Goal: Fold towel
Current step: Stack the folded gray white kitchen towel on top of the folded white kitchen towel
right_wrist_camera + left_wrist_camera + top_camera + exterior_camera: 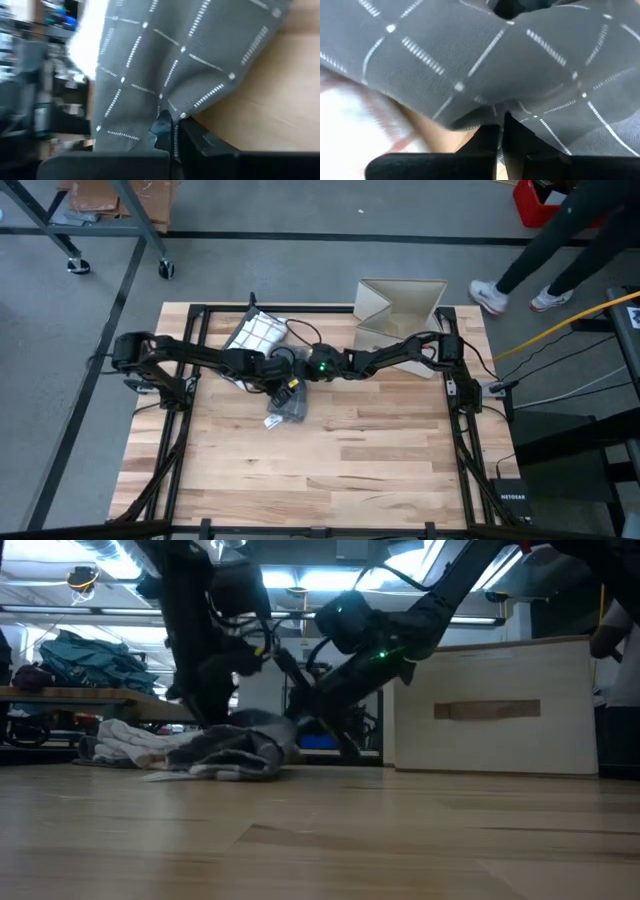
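A grey towel with a thin white check (285, 406) lies bunched on the wooden table near its middle; in the low view it is a low crumpled heap (237, 751). My left gripper (500, 131) comes in from the table's left, slanting steeply down, and is shut on the towel (470, 65). My right gripper (172, 126) reaches in from the table's right at a shallower slant and is shut on the same towel (165, 60). In the high view both hands meet just above the heap (292, 383). My left gripper pinches a puckered bit of the grey cloth (512, 114) between its two fingers, from above, slanting down. The cloth rises toward the fingers there, with bare wood showing beneath it; one layer or several, I cannot tell. My right gripper pinches the towel close to an edge (169, 113) between its two fingers, slanting down from the table's right side. The cloth spreads away from the fingers over the table; the number of layers does not show.
A white checked towel (258, 332) lies bunched at the far side, just left of the grey one (125, 740). An open cardboard box (400, 315) stands at the far right. The near half of the table (330, 470) is bare wood. A person's legs (545, 260) show beyond the far right corner.
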